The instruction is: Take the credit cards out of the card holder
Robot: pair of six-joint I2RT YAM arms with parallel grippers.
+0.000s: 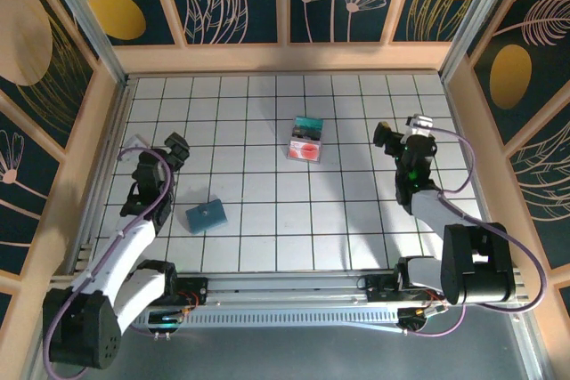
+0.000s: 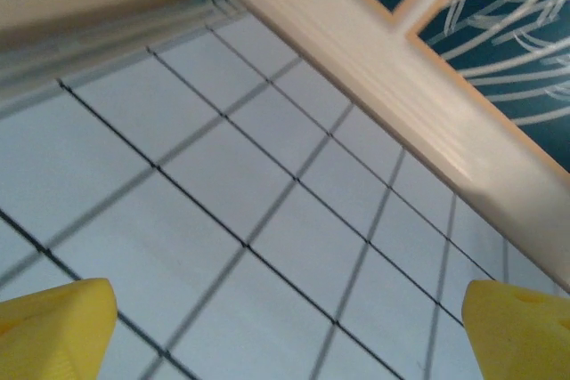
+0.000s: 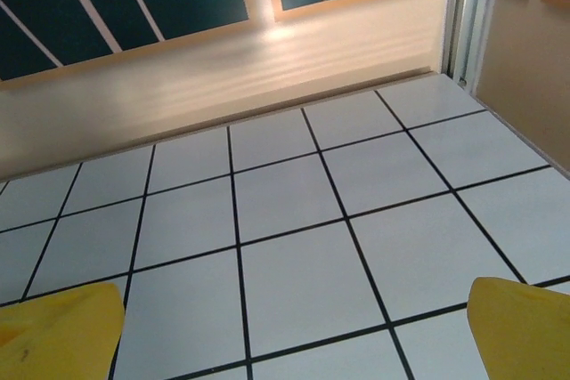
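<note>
card holder (image 1: 205, 215) near left, credit cards (image 1: 305, 141) farther back, centre

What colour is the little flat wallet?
The small flat soft wallet is slate-blue, clearest in the top view.

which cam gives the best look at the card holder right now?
Top external: the card holder lies whole and unobstructed on the tiles, beside the left arm. Both wrist cameras face tiles and the wall.
</note>
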